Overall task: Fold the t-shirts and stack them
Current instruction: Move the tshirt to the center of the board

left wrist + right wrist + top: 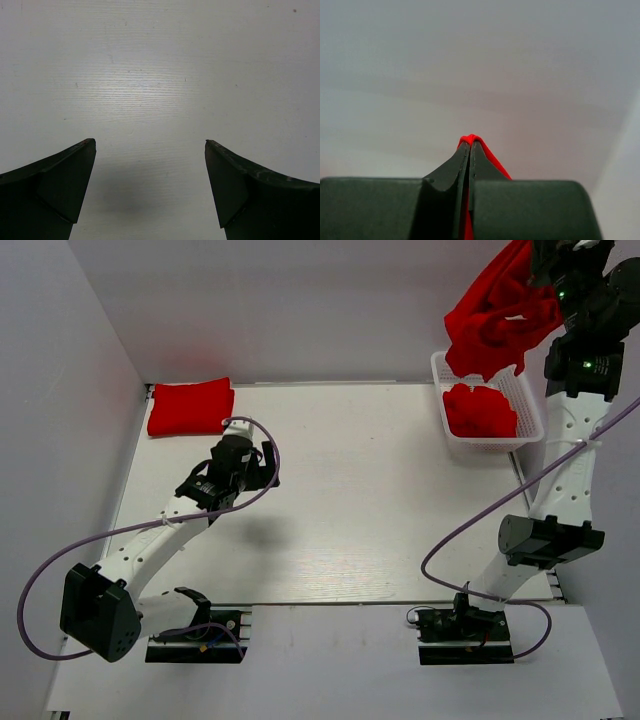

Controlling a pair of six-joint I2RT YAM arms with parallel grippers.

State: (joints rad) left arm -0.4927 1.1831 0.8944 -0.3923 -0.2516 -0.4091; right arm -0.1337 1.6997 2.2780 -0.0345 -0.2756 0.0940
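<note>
My right gripper [540, 265] is raised high above the white lattice basket [530, 405] and is shut on a red t-shirt [497, 315], which hangs crumpled down to the basket. In the right wrist view a fold of red cloth [472, 139] sticks out between the shut fingertips. More red t-shirt cloth [478, 412] lies in the basket. A folded red t-shirt [190, 406] lies at the table's far left corner. My left gripper [268, 465] is open and empty above bare table, right of the folded shirt; the left wrist view shows only its fingers [65, 180] over white tabletop.
White walls close in the table at the left, back and right. The basket stands at the far right against the wall. A purple cable [470, 525] loops beside each arm.
</note>
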